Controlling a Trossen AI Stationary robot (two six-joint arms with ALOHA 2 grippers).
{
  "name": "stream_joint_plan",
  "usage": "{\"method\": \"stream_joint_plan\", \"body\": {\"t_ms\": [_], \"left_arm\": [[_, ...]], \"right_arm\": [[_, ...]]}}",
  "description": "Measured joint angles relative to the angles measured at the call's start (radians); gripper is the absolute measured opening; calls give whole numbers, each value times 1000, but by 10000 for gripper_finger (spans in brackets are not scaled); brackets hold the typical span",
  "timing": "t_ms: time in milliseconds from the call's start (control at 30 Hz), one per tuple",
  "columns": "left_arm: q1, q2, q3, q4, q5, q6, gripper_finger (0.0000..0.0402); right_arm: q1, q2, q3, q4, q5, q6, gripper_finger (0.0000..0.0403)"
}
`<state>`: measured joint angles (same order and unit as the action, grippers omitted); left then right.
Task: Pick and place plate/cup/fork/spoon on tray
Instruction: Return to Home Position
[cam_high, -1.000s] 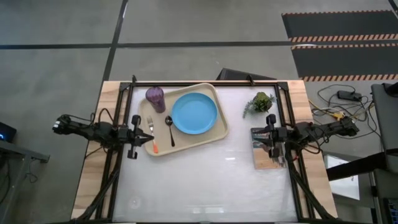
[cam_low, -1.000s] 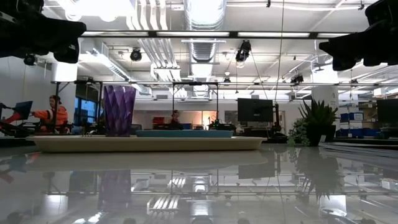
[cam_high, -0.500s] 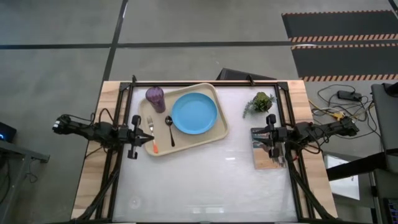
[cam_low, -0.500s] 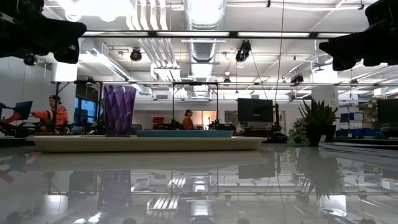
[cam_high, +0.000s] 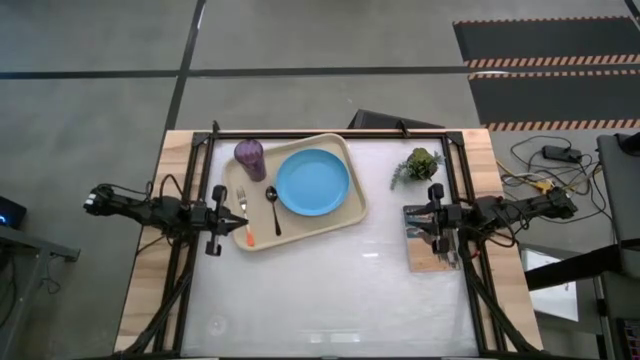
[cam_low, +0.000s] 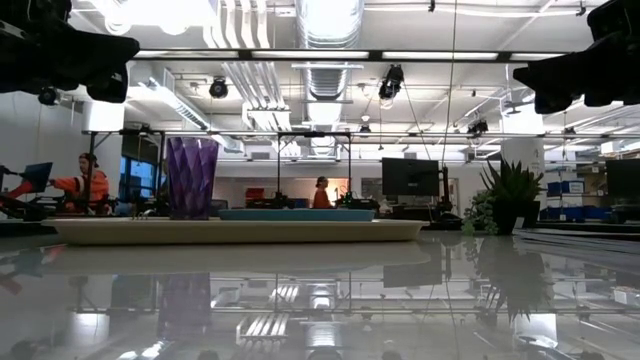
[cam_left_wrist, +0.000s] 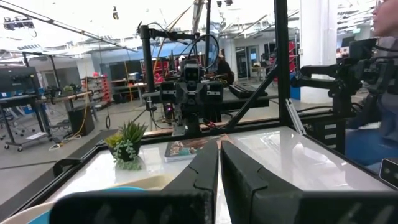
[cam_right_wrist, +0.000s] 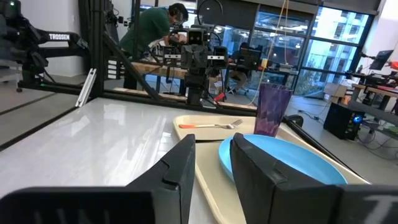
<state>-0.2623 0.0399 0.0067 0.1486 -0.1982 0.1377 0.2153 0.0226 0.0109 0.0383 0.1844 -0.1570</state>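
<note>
The cream tray (cam_high: 345, 208) lies at the table's far left of centre. On it rest the light-blue plate (cam_high: 313, 182), the purple cup (cam_high: 249, 157), standing upright, the dark spoon (cam_high: 272, 208) and the orange-handled fork (cam_high: 245, 222). My left gripper (cam_high: 240, 218) is shut and empty, raised above the tray's left rim over the fork. My right gripper (cam_high: 408, 222) is open and empty, raised at the table's right side. The right wrist view shows the fork (cam_right_wrist: 211, 126), the cup (cam_right_wrist: 272, 111) and the plate (cam_right_wrist: 280, 158) on the tray (cam_right_wrist: 205, 135).
A small green potted plant (cam_high: 418, 165) stands at the far right. A picture book (cam_high: 432, 252) lies under my right arm near the right edge. A dark frame rail (cam_high: 330, 133) runs round the table. People show in the room behind (cam_low: 88, 180).
</note>
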Motion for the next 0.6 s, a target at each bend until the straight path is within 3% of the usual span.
{"method": "stream_joint_plan", "body": {"t_ms": [600], "left_arm": [[0,-1,0,0,0,0,0]], "right_arm": [[0,0,0,1,0,0,89]]}}
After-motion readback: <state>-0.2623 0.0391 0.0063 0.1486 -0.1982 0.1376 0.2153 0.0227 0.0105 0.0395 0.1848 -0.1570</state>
